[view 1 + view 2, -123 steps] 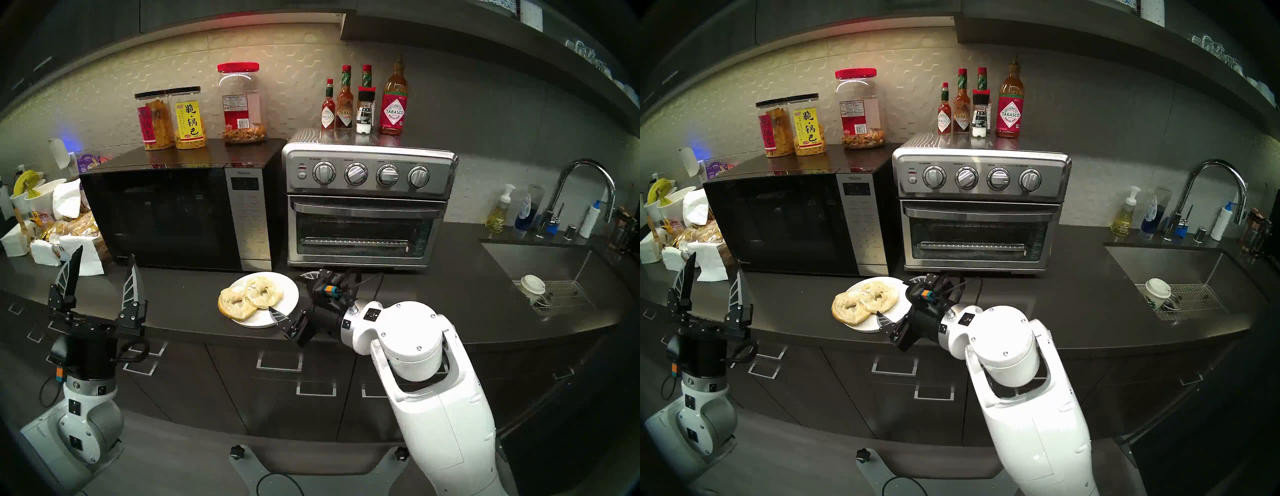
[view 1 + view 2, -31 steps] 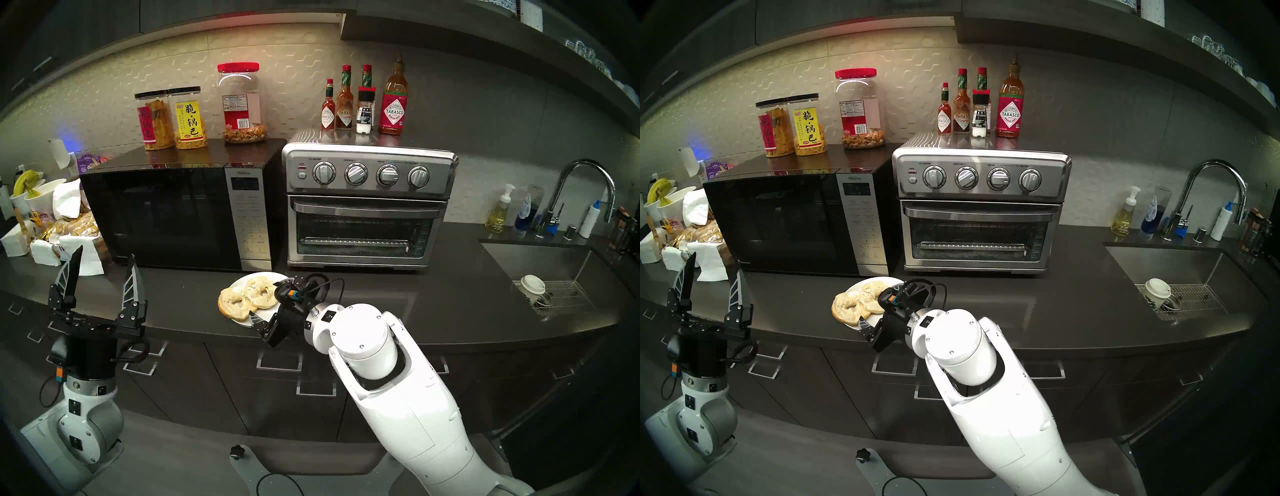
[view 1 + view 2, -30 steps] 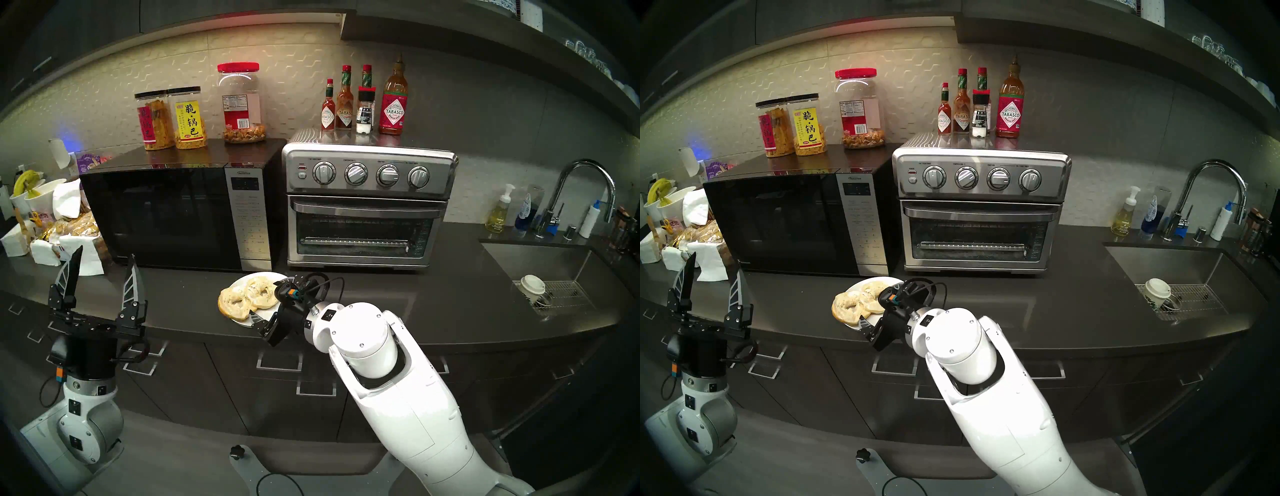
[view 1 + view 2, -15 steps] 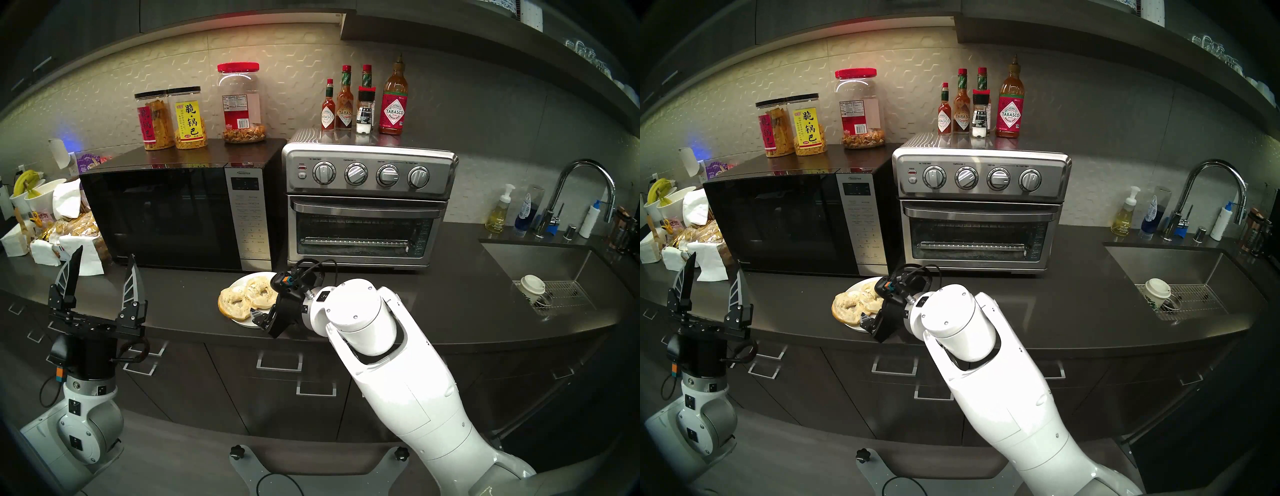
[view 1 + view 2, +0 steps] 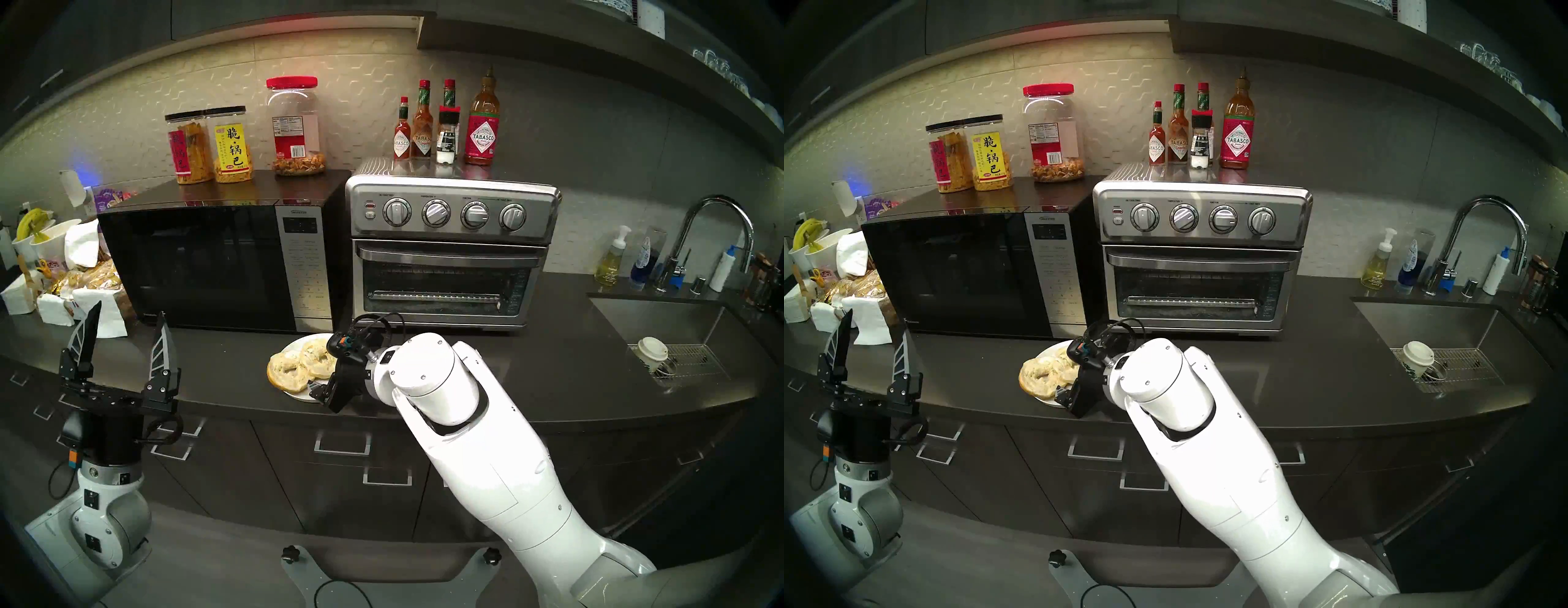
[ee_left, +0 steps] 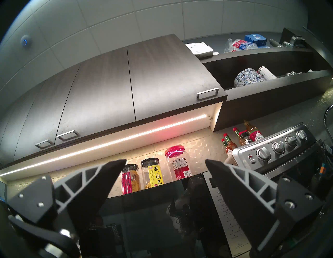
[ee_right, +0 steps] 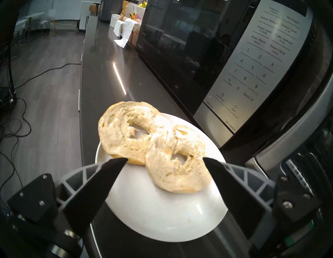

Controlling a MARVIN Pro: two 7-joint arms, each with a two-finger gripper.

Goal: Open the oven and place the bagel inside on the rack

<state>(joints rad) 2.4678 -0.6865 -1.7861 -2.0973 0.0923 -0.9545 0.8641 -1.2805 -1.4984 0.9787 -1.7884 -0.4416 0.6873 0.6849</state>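
Right gripper (image 7: 164, 159) poised over a white plate (image 7: 162, 219), fingers spread wide, nothing between them. Sliced bagel (image 7: 153, 146) resting cut faces up on that plate, on the dark countertop (image 5: 551, 373) before the microwave (image 5: 203, 263). Toaster oven (image 5: 449, 250) beside it, door shut, wire rack (image 5: 432, 296) visible through the glass. Left gripper (image 5: 125, 335) raised well apart, fingers spread, empty.

The right gripper (image 7: 164, 159) now sits further left and farther in over the white plate (image 7: 162, 221). Its jaws, spread wide, now flank the near bagel (image 7: 177, 162) half; the wrist has turned left.
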